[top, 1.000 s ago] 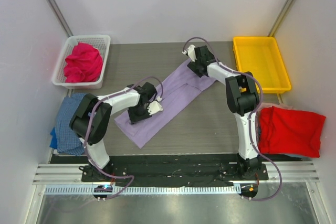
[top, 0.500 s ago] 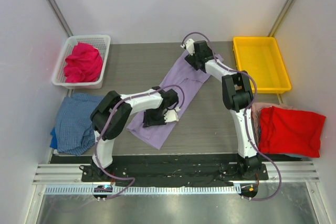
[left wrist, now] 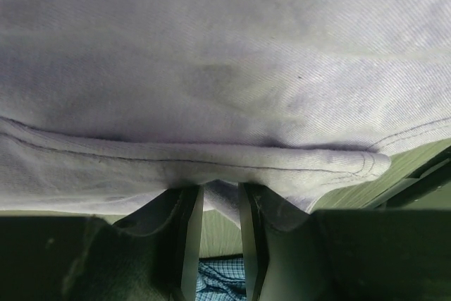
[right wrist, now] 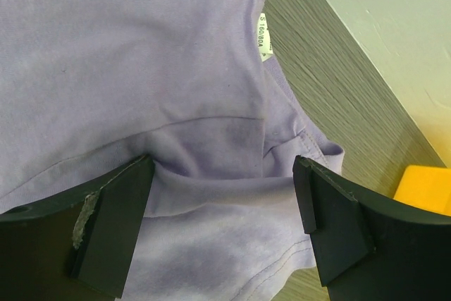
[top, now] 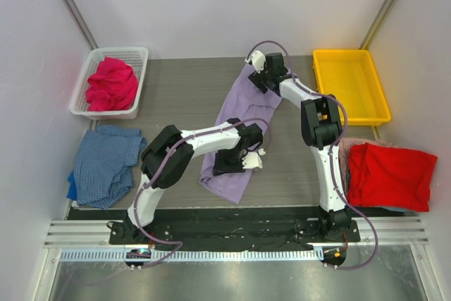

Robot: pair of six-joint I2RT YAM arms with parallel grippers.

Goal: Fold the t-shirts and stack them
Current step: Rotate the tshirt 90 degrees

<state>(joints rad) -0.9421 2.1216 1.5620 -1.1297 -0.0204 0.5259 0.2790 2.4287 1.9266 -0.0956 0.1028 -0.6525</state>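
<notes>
Lavender shirt (top: 236, 114) is folded into a long strip, and its near end's been dragged rightward since earlier. The hem's pinched in the left gripper (left wrist: 220, 195) jaws, while the right gripper (right wrist: 222, 163) jaws are spread wide over it.

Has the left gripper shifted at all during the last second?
Yes. In the top view, the left gripper, pinching the lavender t-shirt, has swung rightward, farther from the white basket and slightly nearer the table's front edge.
</notes>
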